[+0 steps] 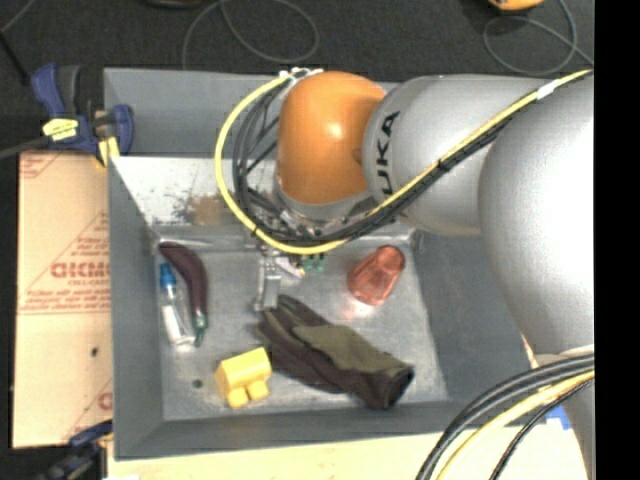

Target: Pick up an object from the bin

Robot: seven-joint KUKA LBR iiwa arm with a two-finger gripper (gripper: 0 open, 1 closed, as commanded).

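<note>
In the lower middle of the bin, a dark olive-brown glove is seen lying flat on the grey floor, stretched from the centre towards the lower right corner. Its upper left end is found directly beneath the gripper, which hangs low under the orange wrist cover. Whether contact is made there cannot be judged. Whether the tool is spread or pressed together cannot be told either, as its tip is partly hidden under the wrist. Nothing can be made out as gripped.

Just beside the glove's left end, towards the lower left, a yellow block is placed, close to it but not clearly touching. To the upper right of the glove, apart from it, a pink translucent cup is lying on its side. Further out, near the left wall, a dark purple curved thing, shaped like an aubergine, is laid alongside a clear tube with a blue end.

As for progress, the approach is judged to be made, the arm being low in the bin over the glove. The closing, the lift and the carrying clear are judged to be left, since everything is seen resting on the floor.
</note>
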